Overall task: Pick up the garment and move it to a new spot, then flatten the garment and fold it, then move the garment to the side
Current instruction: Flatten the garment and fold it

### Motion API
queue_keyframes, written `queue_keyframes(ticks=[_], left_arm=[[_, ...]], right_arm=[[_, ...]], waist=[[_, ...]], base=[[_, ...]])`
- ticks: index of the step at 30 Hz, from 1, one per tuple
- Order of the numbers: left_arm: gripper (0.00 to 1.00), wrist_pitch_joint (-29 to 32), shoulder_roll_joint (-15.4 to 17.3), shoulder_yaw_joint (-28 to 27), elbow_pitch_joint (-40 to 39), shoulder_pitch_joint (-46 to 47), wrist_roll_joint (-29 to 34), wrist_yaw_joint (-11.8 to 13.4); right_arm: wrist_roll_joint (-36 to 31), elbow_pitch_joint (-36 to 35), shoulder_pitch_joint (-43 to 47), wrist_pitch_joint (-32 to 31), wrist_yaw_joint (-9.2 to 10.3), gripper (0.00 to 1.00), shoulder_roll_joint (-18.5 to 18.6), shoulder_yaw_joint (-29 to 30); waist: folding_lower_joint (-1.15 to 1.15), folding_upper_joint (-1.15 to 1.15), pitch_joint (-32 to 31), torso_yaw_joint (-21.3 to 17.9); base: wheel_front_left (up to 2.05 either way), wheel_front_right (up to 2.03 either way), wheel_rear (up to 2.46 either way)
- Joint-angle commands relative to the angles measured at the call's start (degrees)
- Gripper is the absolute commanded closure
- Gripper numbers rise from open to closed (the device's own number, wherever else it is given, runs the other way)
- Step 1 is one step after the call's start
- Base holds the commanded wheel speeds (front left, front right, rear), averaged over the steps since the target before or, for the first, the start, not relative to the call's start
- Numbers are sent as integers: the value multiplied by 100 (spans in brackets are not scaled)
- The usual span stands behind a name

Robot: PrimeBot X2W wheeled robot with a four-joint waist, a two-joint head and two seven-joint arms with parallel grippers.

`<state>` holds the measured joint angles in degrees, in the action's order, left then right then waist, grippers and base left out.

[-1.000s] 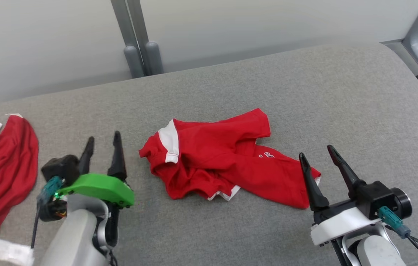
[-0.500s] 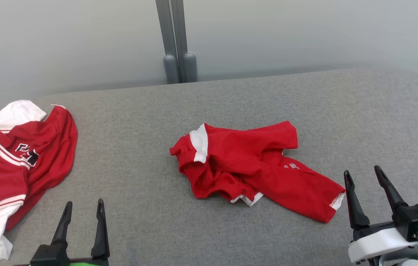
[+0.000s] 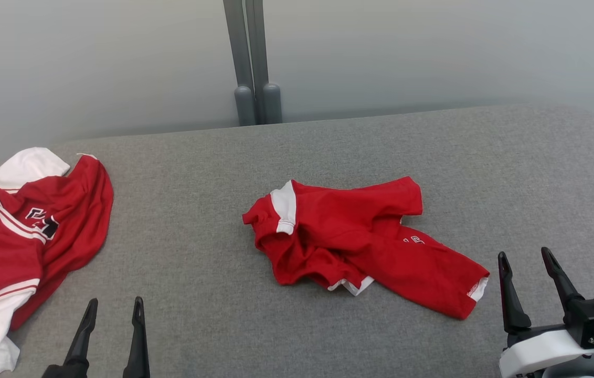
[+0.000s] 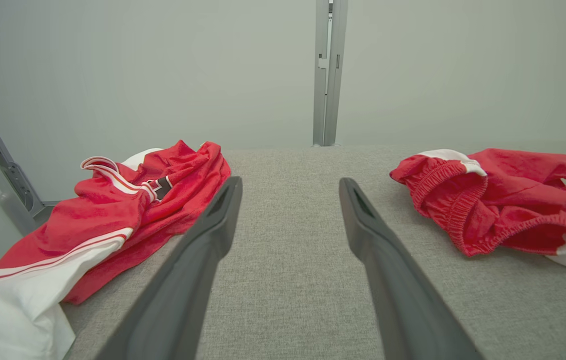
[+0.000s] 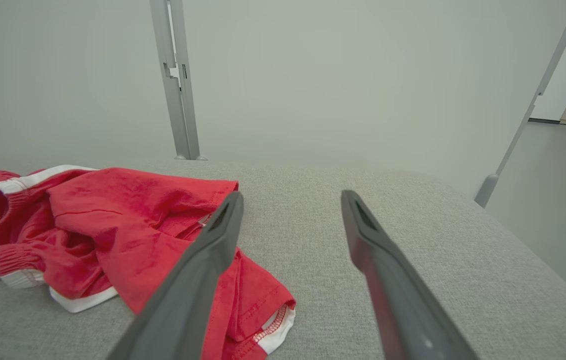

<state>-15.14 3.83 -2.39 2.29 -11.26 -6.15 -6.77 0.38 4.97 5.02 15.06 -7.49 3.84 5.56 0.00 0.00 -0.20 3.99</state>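
Head view puts both our hands low in the frame, and the bottom edge cuts off the left one's base. Our left hand [image 3: 115, 300] has its two long dark fingers parted fairly wide, holding nothing and touching nothing. Our right hand [image 3: 523, 253] is parted about as wide and is likewise empty. The red shorts [image 3: 360, 241] lie crumpled on the counter [image 3: 197, 273], ahead of the right hand and to its left, with the nearest white-edged hem close to its left finger but apart from it. They are soft, creased cloth with a gathered elastic waistband, white trim and small white lettering we cannot read. A rumpled red-and-white jersey [image 3: 24, 226] lies ahead and left of the left hand, partly cut off. Grey woven fabric covers the counter.
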Motion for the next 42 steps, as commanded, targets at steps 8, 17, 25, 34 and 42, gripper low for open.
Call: queue_keyframes(ticks=[8, 17, 25, 34, 42], left_arm=[[0, -1, -62, -75, 86, -16, 85, -64], [0, -1, -92, 1665, 754, 432, -618, -75], [0, -1, -41, 2723, 2110, 1447, -1149, -65], [0, -1, -59, 2630, 2972, 2067, -1286, -66], [100, -1, -76, 2918, 3134, 2302, -1521, -66]], right_arm=[[25, 102, -58, 18, 0, 0, -34, -85], [131, 65, -395, 18, 0, 0, 21, -403], [201, -13, -564, 19, 0, 0, 14, -464], [241, -41, -667, 18, 0, 0, -27, -391], [258, 1, -682, 18, 0, 0, -62, -380]], waist=[[0, 0, -49, -73], [0, 0, 154, -711], [0, 0, 507, -1317], [0, 0, 702, -1745], [0, 0, 713, -1759]], base=[[0, 0, 0], [0, 0, 0], [0, 0, 0], [0, 0, 0], [0, 0, 0]])
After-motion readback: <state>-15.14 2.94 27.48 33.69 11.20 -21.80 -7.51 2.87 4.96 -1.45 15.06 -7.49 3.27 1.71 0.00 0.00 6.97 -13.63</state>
